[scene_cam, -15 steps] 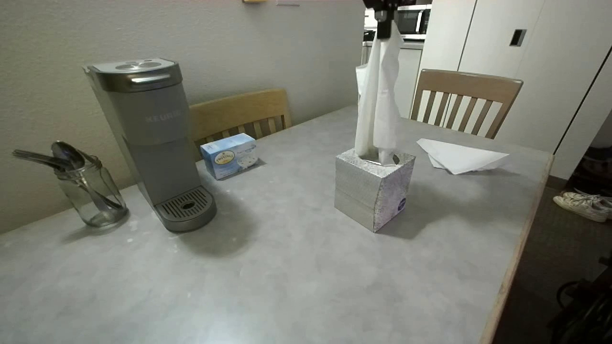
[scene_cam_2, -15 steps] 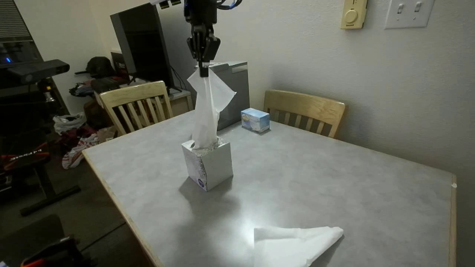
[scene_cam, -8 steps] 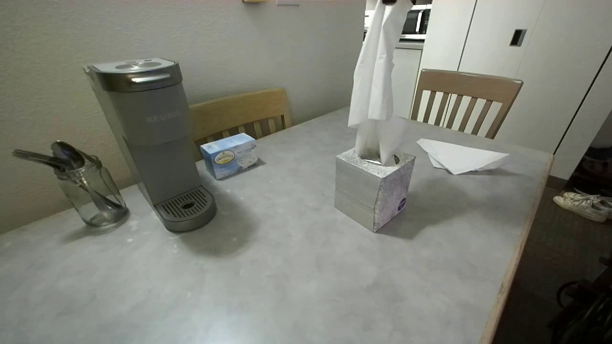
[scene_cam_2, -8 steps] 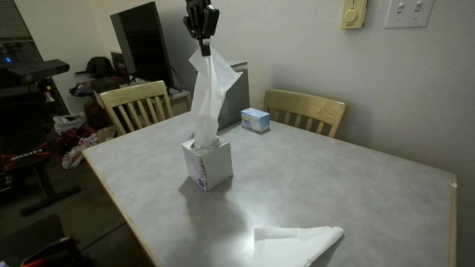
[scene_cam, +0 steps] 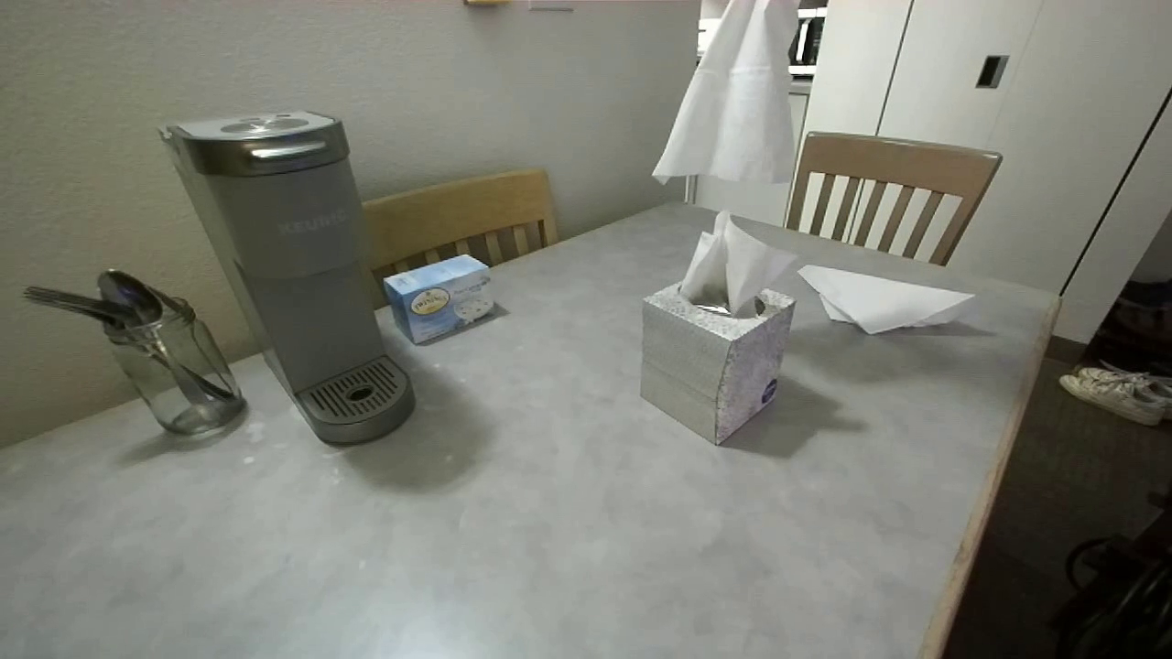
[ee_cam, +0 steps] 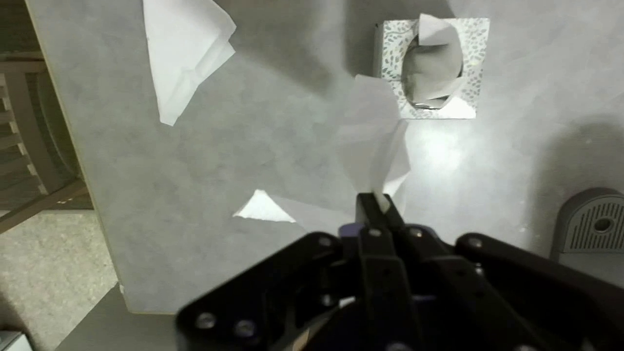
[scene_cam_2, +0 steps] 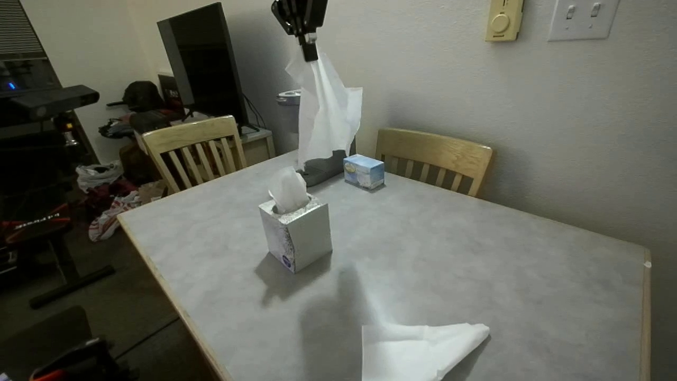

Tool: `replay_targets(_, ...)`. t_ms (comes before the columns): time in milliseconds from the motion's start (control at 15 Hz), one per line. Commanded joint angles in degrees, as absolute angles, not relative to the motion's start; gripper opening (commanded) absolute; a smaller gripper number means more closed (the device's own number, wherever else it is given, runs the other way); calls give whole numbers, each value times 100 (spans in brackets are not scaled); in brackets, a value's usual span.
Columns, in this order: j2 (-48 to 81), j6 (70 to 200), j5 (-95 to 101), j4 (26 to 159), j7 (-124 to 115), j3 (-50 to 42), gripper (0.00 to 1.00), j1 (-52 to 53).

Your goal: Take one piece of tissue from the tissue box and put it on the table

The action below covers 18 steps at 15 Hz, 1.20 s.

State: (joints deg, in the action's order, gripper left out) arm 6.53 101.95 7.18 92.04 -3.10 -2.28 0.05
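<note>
We are seeing the gripper pinching a tissue — hanging free, with the tissue box sitting at one o'clock in the wrist view, table spreading toward nine.

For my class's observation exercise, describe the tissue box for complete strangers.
On the gray table, find the tall Keurig coffee maker. Right of it in an exterior view stands the silvery, cube-shaped tissue box. Unlike the blue Twinings tea box, it has a white tissue poking from its top.
</note>
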Motion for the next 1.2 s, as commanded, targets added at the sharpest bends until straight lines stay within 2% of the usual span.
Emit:
replay_targets(0, 502, 10463, 752, 9414, 341, -381, 0, -278)
replay_targets(600, 787, 11071, 440, 9480, 2401, -958, 0, -1134)
replay_targets(1133, 1418, 11594, -454, 10066, 3447, -981, 0, -1640)
